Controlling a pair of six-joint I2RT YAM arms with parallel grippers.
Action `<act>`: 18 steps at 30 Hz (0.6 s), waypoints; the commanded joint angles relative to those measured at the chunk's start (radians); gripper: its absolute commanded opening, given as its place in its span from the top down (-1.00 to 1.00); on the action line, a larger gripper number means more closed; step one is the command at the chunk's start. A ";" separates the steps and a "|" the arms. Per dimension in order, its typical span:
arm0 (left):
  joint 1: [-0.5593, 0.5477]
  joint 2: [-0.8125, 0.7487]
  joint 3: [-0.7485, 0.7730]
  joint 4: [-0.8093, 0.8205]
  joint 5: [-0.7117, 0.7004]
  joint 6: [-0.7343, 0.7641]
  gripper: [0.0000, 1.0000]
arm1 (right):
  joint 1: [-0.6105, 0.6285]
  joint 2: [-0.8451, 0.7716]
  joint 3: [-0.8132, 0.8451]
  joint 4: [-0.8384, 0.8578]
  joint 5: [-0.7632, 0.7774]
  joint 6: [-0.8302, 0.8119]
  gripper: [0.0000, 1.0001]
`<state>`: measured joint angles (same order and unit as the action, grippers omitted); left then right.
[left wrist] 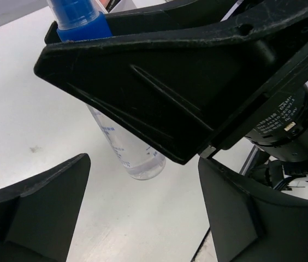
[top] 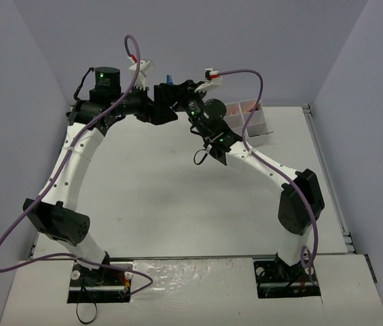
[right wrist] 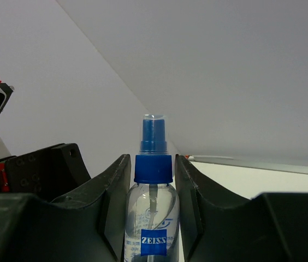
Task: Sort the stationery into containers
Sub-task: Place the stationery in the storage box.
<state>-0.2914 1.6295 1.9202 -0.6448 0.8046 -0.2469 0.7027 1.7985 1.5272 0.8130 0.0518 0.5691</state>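
Spray bottle point(right wrist: 153, 221) upright between right jaws, cap point(right wrist: 153, 164) up

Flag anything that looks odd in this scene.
The clear spray bottle with a blue cap, marked ZEISS, is clamped between the right gripper's fingers. It is a liquid sprayer rather than stationery, so it seems a misfit for the white organiser box at the table's far right.
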 commanded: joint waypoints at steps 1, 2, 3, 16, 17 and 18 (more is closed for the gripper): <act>-0.006 -0.018 0.038 0.068 -0.023 -0.004 -0.22 | 0.011 -0.031 0.040 0.161 0.046 0.058 1.00; -0.006 -0.018 0.037 0.071 -0.022 -0.004 -0.11 | 0.011 -0.035 0.035 0.169 0.046 0.060 1.00; -0.006 -0.017 0.038 0.074 -0.020 -0.007 -0.10 | 0.012 -0.037 0.033 0.174 0.040 0.061 1.00; -0.006 0.004 0.036 0.123 -0.029 -0.081 -0.22 | 0.033 -0.022 -0.014 0.255 0.081 0.187 1.00; -0.006 0.004 0.037 0.127 -0.030 -0.087 -0.22 | 0.037 -0.020 -0.018 0.267 0.088 0.198 1.00; -0.006 0.006 0.040 0.129 -0.031 -0.093 -0.22 | 0.042 -0.019 -0.021 0.277 0.094 0.199 1.00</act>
<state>-0.2935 1.6539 1.9202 -0.6194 0.7803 -0.2929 0.7158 1.7988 1.5053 0.9158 0.0961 0.6940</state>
